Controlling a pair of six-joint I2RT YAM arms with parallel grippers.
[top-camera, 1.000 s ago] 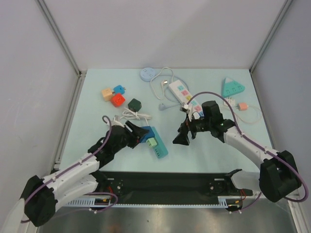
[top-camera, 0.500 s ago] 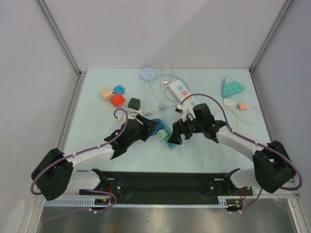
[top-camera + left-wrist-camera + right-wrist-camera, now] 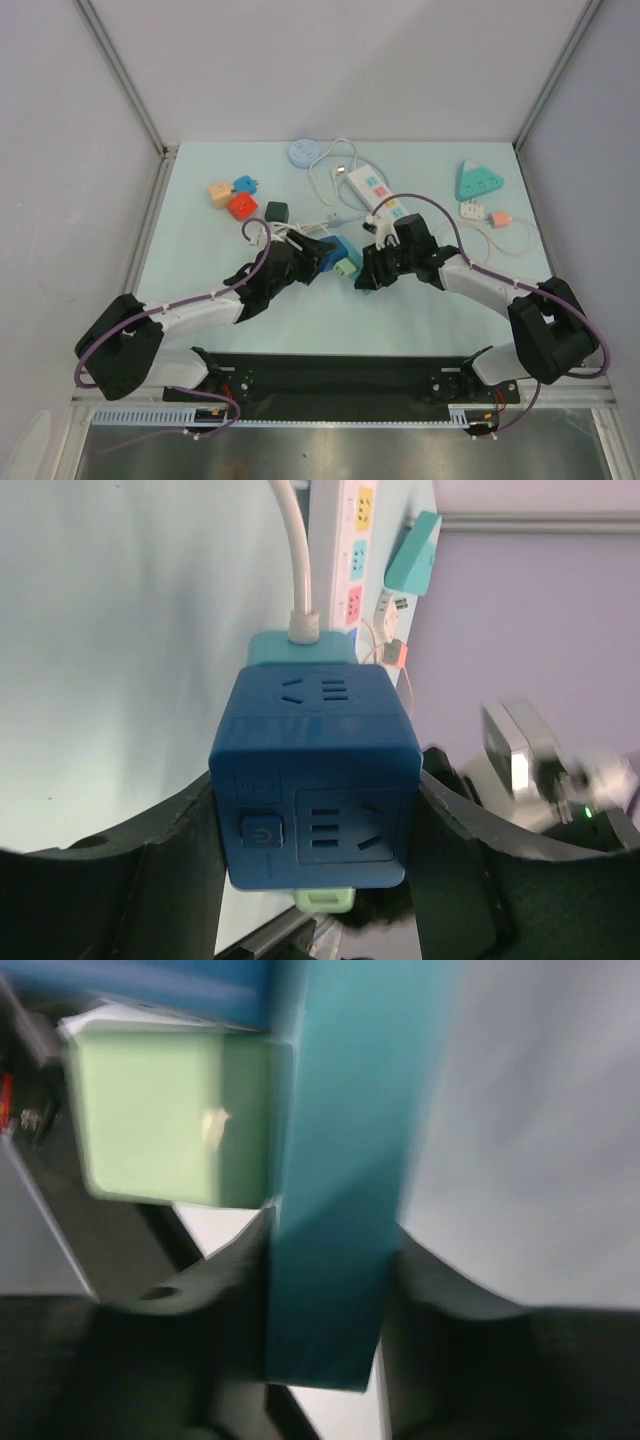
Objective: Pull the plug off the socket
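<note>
A blue cube (image 3: 333, 250) with socket faces and a power button (image 3: 312, 780) is raised at the table's middle, and my left gripper (image 3: 318, 256) (image 3: 315, 850) is shut on its two sides. It sits against a teal socket strip (image 3: 300, 648) that a white cable (image 3: 297, 560) enters. A light green plug (image 3: 346, 267) (image 3: 160, 1120) sits on the same strip beside the cube. My right gripper (image 3: 366, 275) (image 3: 330, 1300) faces the left one and is shut on the teal strip (image 3: 330, 1210), with a finger pressed on each flat side.
A white power strip (image 3: 375, 192) and a round blue socket (image 3: 303, 152) lie behind. A teal triangular socket (image 3: 480, 180) and a pink plug (image 3: 500, 217) are at the back right. Orange (image 3: 220, 192), red (image 3: 242, 206) and dark green (image 3: 276, 212) cubes sit at the back left.
The left arm carried the cube and strip up and right to the middle. The right arm came down to meet it, and its open jaws closed on the teal strip.
</note>
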